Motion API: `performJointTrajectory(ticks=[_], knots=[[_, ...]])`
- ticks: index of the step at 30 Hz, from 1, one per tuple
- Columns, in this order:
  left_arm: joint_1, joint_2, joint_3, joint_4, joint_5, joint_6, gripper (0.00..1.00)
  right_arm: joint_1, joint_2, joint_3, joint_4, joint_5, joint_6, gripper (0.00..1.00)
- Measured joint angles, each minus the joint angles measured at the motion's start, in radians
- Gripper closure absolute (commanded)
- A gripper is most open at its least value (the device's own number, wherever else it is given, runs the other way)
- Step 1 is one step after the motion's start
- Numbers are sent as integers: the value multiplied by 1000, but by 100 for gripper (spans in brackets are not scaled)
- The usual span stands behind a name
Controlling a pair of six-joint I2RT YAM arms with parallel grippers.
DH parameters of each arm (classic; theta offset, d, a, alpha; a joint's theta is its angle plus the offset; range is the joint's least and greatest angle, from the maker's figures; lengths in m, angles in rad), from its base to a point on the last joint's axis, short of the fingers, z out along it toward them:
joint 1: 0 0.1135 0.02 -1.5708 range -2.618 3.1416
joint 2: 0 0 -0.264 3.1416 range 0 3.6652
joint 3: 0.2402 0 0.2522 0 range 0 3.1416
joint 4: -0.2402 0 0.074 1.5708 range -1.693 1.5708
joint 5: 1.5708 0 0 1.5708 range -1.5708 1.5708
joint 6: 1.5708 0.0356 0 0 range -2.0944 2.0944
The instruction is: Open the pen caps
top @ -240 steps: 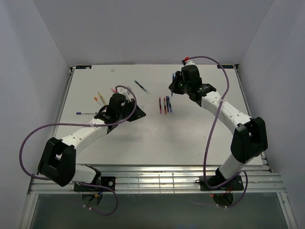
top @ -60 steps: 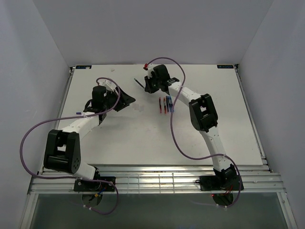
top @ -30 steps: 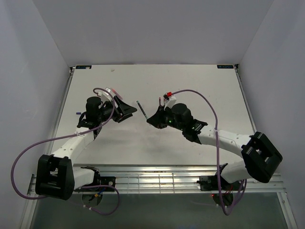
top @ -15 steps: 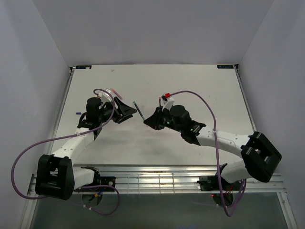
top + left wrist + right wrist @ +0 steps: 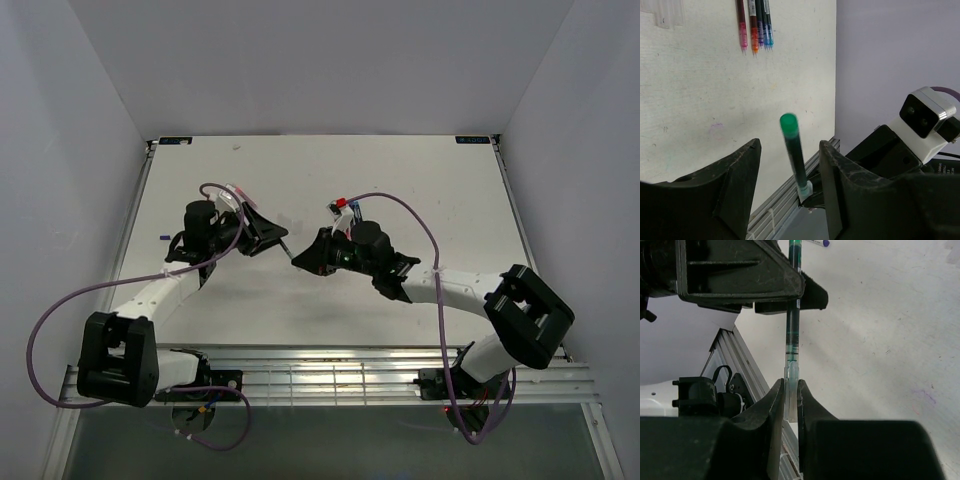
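My right gripper [image 5: 789,386] is shut on the clear cap [image 5: 791,390] of a green pen [image 5: 792,315] and holds it in the air. The pen points at my left gripper [image 5: 790,145], which is open. The pen's green end [image 5: 788,123] lies between the left jaws and touches neither of them. From above, the pen [image 5: 287,247] bridges the left gripper [image 5: 277,234] and the right gripper [image 5: 303,262] over the middle of the table. Several uncapped pens [image 5: 755,25], red, orange, purple and blue, lie side by side on the table.
A purple-capped pen [image 5: 162,237] lies near the left edge of the white table [image 5: 420,180]; it also shows in the right wrist view [image 5: 820,242]. The metal rail [image 5: 330,375] runs along the near edge. Purple cables loop off both arms.
My right gripper has carried the green pen left and nearer, so its green end now sits between the left jaws. The left gripper has opened and barely moved.
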Motion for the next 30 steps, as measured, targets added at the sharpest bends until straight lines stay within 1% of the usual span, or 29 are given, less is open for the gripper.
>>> performJointTrajectory(ticks=[2, 3, 6, 7, 9, 10, 13, 14, 15, 16, 18, 19, 23, 26, 30], knots=[[0, 14, 16, -1, 2, 3, 46, 1, 19, 1, 12, -28, 5, 92], [0, 21, 24, -2, 2, 6, 52, 3, 29, 3, 14, -41, 6, 92], [0, 40, 57, -9, 3, 21, 64, 11, 51, 10, 30, -73, 8, 92], [0, 46, 68, -13, 3, 29, 72, 13, 58, 17, 35, -85, 8, 92], [0, 60, 93, -26, 5, 46, 80, 14, 70, 31, 45, -107, 8, 92], [0, 67, 102, -28, 7, 56, 86, 15, 76, 38, 51, -120, 8, 92], [1, 83, 121, -31, 24, 84, 94, 16, 94, 56, 57, -140, 7, 92], [2, 90, 124, -31, 32, 91, 99, 16, 102, 62, 57, -148, 6, 90], [2, 96, 126, -30, 37, 97, 100, 16, 111, 68, 57, -154, 6, 83], [5, 106, 129, -30, 47, 105, 100, 16, 123, 76, 56, -164, 6, 78], [9, 128, 135, -30, 63, 120, 100, 15, 148, 94, 53, -180, 3, 71], [11, 138, 137, -30, 74, 126, 100, 15, 162, 108, 48, -192, 0, 69], [6, 147, 139, -30, 118, 127, 100, 24, 213, 202, 5, -219, -24, 65], [7, 146, 139, -28, 134, 127, 100, 26, 244, 261, -17, -230, -40, 64], [8, 138, 150, -64, 134, 152, 100, 26, 261, 287, -30, -233, -53, 62]])
